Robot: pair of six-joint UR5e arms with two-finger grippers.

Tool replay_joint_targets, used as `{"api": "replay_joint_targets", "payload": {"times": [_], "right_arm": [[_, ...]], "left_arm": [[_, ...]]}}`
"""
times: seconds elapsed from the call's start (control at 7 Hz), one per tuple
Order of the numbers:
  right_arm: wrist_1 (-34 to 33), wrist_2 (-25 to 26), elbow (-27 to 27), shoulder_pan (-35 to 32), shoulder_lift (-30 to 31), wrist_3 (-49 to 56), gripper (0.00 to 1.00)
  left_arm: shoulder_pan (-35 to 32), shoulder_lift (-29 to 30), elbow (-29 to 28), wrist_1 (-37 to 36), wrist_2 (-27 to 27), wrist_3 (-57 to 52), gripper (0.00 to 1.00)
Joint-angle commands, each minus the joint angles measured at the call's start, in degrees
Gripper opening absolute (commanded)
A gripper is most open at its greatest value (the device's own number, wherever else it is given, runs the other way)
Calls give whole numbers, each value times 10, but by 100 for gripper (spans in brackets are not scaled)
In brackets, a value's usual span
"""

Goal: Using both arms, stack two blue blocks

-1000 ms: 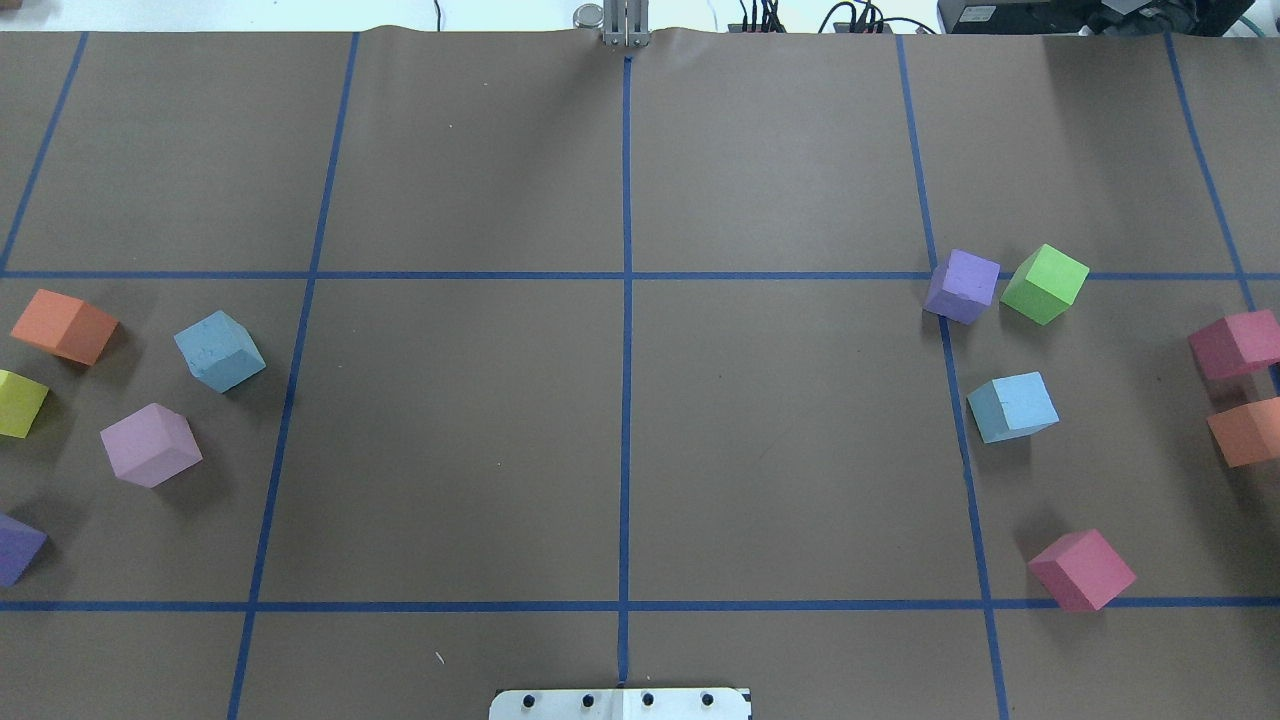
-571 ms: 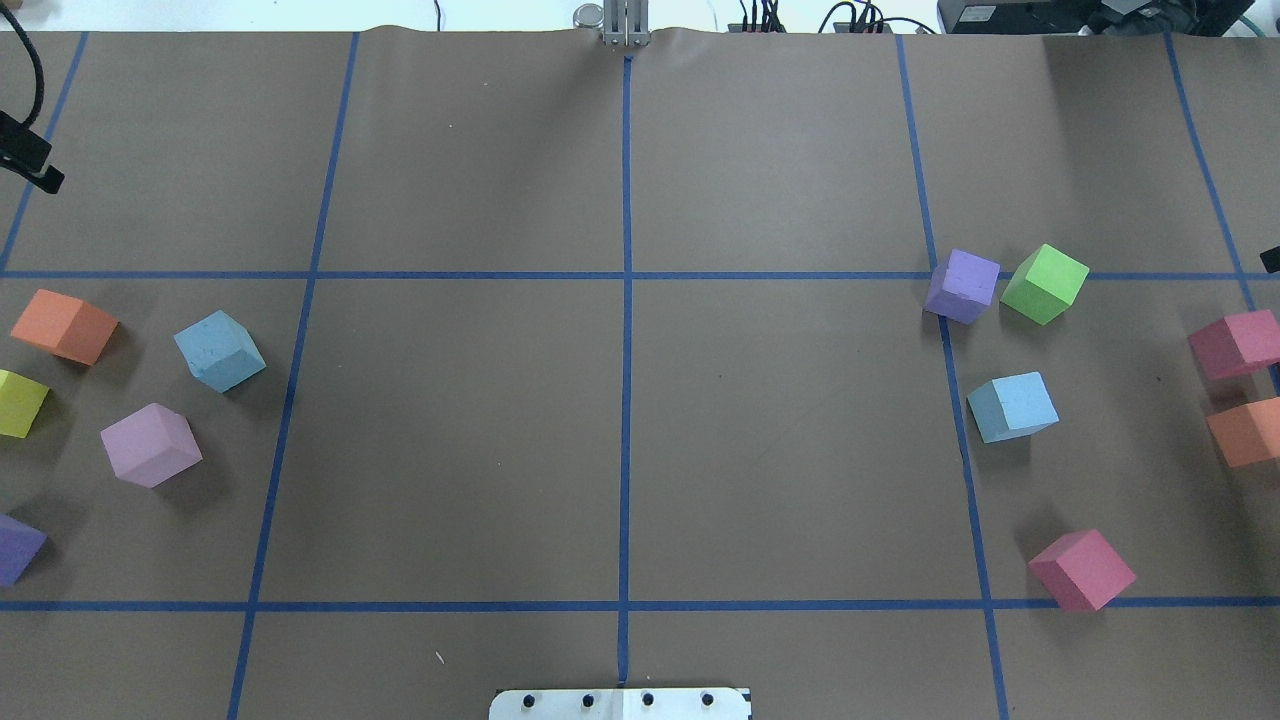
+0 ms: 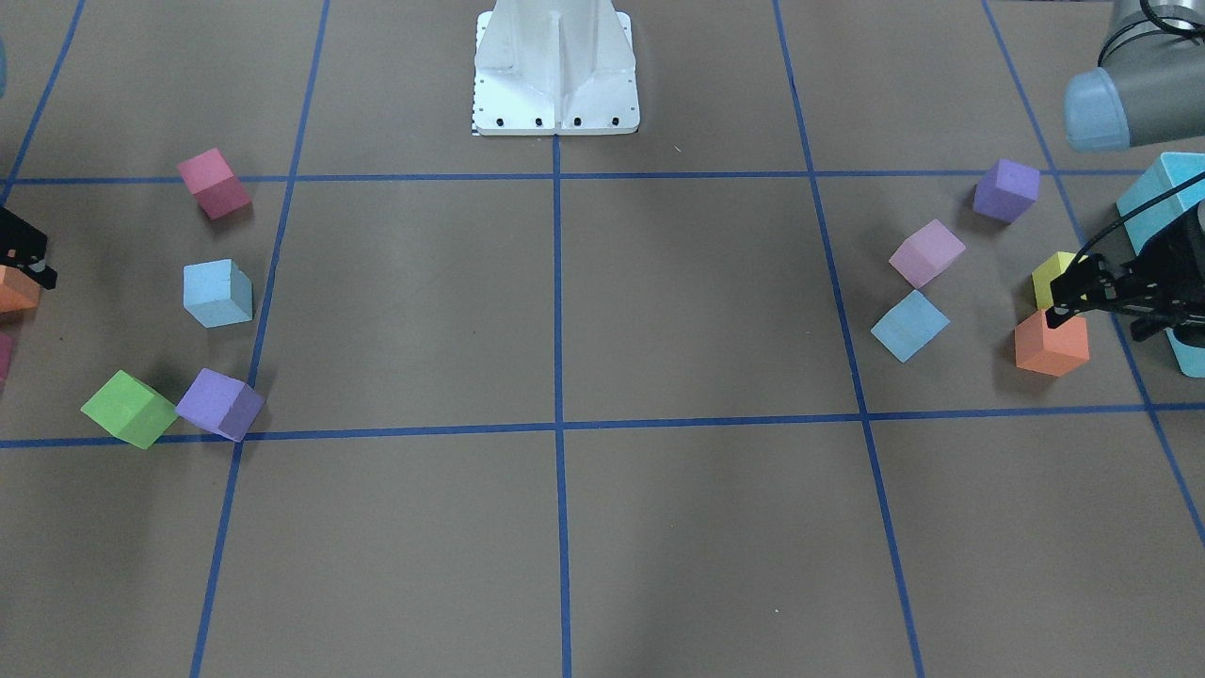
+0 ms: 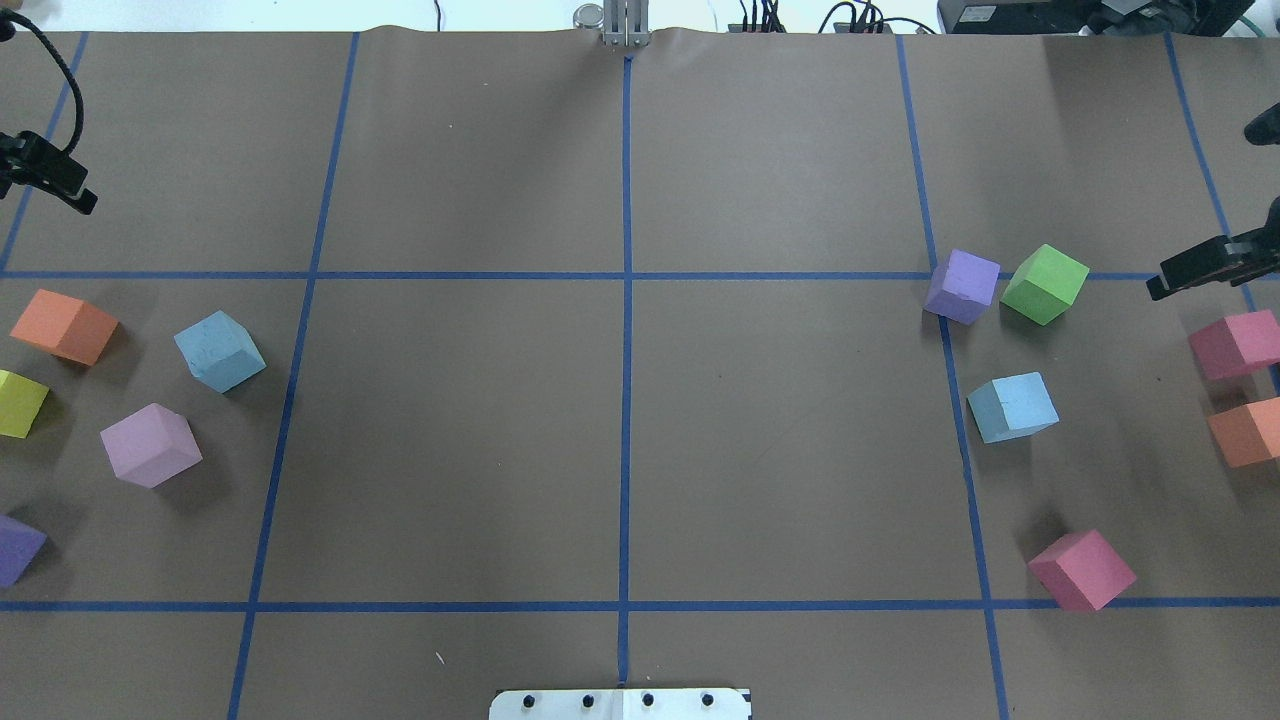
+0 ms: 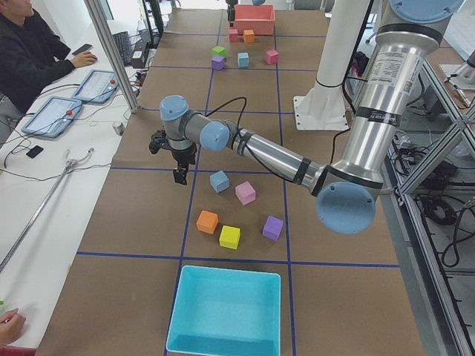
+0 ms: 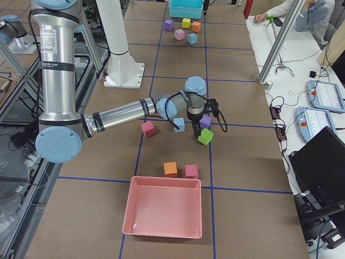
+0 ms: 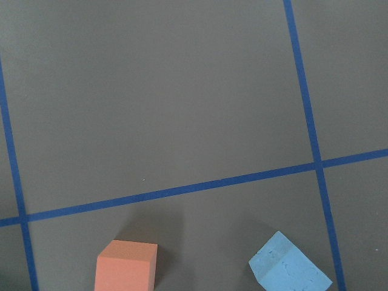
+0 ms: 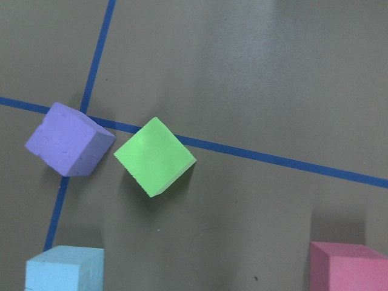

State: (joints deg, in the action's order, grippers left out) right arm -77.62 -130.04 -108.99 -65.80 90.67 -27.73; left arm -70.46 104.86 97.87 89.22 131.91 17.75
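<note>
Two pale blue blocks lie apart on the brown table. The left blue block (image 4: 219, 350) (image 3: 909, 325) also shows at the bottom of the left wrist view (image 7: 290, 270). The right blue block (image 4: 1012, 406) (image 3: 217, 293) shows in the bottom left corner of the right wrist view (image 8: 63, 268). My left gripper (image 4: 50, 182) (image 3: 1083, 297) hovers at the far left edge, beyond the orange cube (image 4: 64, 326). My right gripper (image 4: 1205, 265) (image 3: 24, 259) hovers at the right edge, to the right of the green cube (image 4: 1044, 283). Both are only partly in view, look open and hold nothing.
Lilac (image 4: 150, 444), yellow (image 4: 18, 402) and purple (image 4: 15, 548) cubes lie near the left block. Purple (image 4: 962, 285), pink (image 4: 1081, 569) (image 4: 1238, 343) and orange (image 4: 1248, 431) cubes lie near the right block. A teal box (image 5: 226, 311) and a pink tray (image 6: 164, 213) stand at the table ends.
Both grippers have come into the overhead view from its left and right edges and moved inward. No cube has moved.
</note>
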Motion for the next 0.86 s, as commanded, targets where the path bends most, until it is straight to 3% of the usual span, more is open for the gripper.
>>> {"api": "replay_joint_targets", "payload": {"times": [0.0, 0.43, 0.71], "right_arm": [[42, 62, -1, 80, -28, -121, 100], [43, 72, 0, 131, -44, -248, 100], [42, 108, -1, 169, -43, -281, 100]], "left_arm": [[32, 0, -4, 23, -3, 42, 100], [37, 0, -8, 27, -4, 43, 100], [54, 0, -8, 28, -6, 54, 100]]}}
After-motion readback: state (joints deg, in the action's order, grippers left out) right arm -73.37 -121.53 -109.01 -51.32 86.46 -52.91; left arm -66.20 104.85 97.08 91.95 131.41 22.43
